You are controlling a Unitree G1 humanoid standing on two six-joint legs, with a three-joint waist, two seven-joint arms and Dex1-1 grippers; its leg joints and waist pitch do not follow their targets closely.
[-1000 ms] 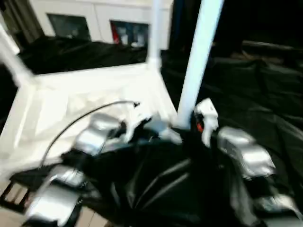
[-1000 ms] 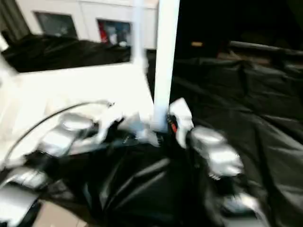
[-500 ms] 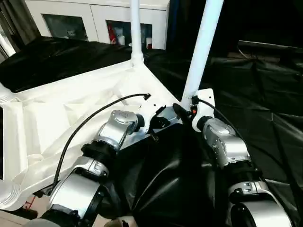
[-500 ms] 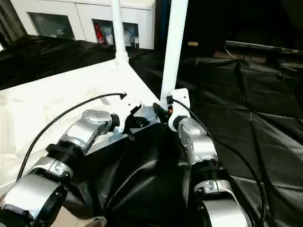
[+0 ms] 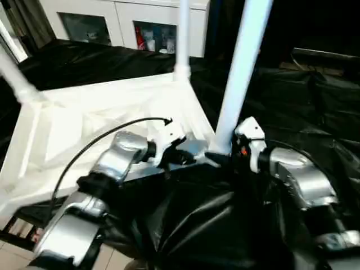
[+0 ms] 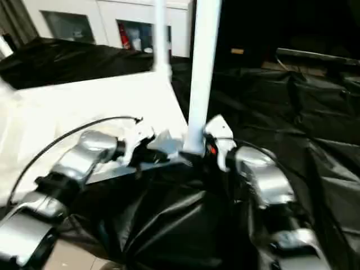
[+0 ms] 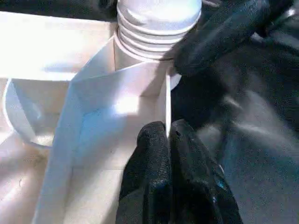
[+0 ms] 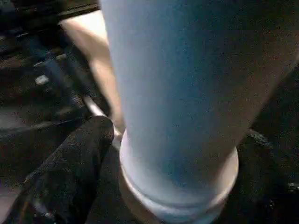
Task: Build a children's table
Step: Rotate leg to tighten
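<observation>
At the near corner socket of the upturned tabletop, your right gripper straddles the leg (grip unclear); twist it home while the clenched left gripper steadies the rib.

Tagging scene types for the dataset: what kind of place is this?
Probably an indoor room used as a work area: black sheeting covers the ground, white cabinets with glass doors line the back wall, and a table lies upside down.
</observation>
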